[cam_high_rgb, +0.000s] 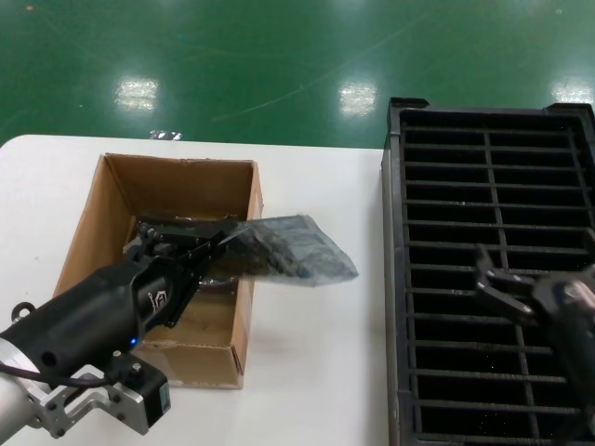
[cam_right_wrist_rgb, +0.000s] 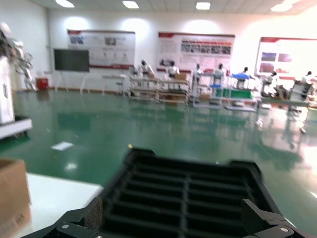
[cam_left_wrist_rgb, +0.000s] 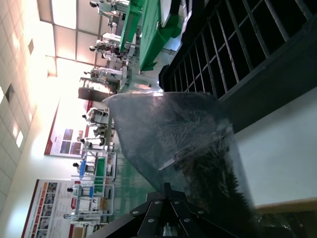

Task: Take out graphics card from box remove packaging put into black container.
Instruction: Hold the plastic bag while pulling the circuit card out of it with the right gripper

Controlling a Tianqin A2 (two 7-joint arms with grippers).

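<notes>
The left pincer (cam_high_rgb: 218, 240) is closed on one end of the packaging (cam_high_rgb: 293, 251), which is held level and clear of the surface (cam_high_rgb: 316, 372), projecting over the right wall of the box (cam_high_rgb: 244, 316) towards the black container (cam_high_rgb: 395, 279). A dark board, judged to be the graphics card (cam_left_wrist_rgb: 198, 148), is seen through the plastic and remains bagged. The grip at the sleeve's end is judged to leave the far end free for the other arm.

The right pincer (cam_high_rgb: 507, 288) is held open above the black container, at the surface's right edge, and nothing is carried in it; it is moving.

Count: one box, one bagged card, one slotted container, two arms. Whether anything else lies in the box cannot be told.
</notes>
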